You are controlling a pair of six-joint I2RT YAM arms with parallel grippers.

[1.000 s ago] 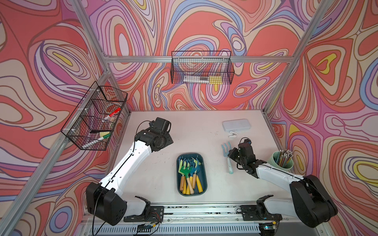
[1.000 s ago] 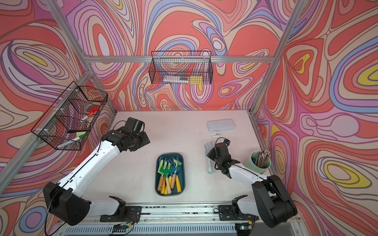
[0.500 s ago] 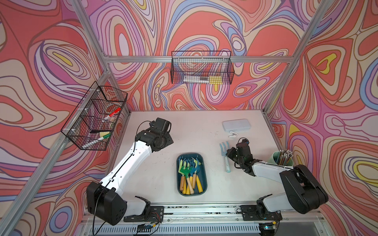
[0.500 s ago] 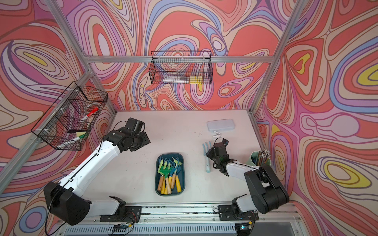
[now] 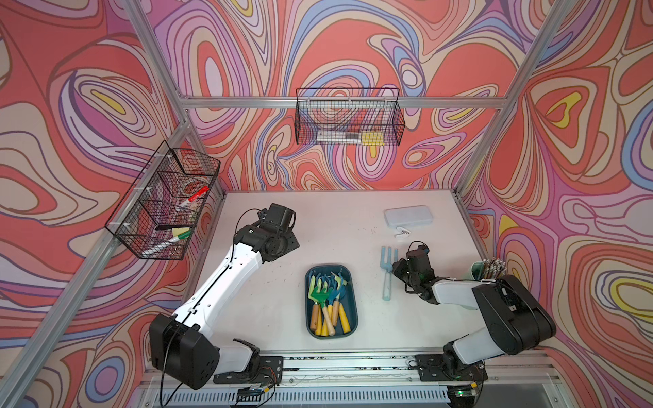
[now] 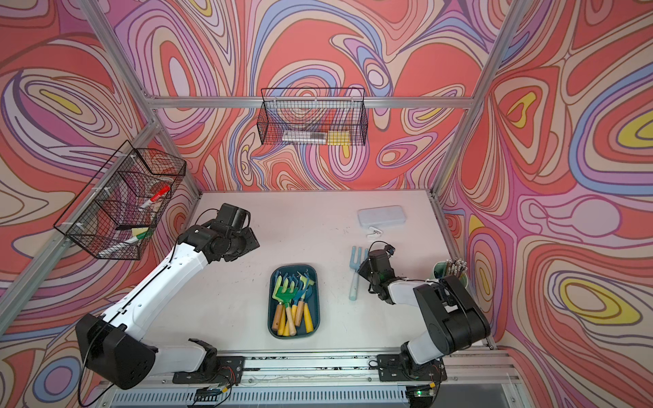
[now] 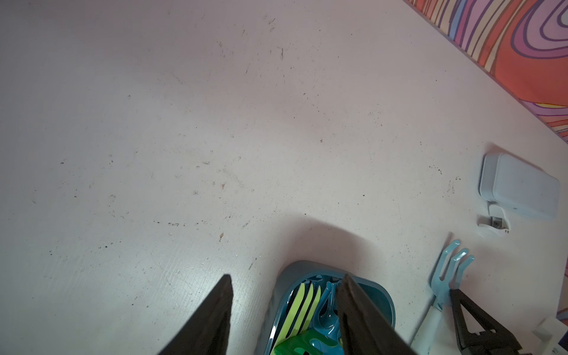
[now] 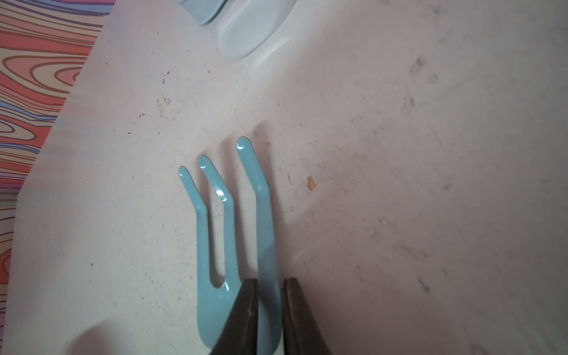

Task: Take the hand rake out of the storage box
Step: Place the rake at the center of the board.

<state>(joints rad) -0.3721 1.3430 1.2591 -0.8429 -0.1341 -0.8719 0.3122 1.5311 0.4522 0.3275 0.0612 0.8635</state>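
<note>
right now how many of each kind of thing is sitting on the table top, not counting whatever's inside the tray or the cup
storage box: 1
hand rake, lying outside the box: 1
white case: 1
white clip: 1
green cup: 1
total: 5

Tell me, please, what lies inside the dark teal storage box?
The storage box holds a pile of hand tools: green and blue heads, wooden and yellow handles. Their overlap hides lower tools and most of the floor.
</note>
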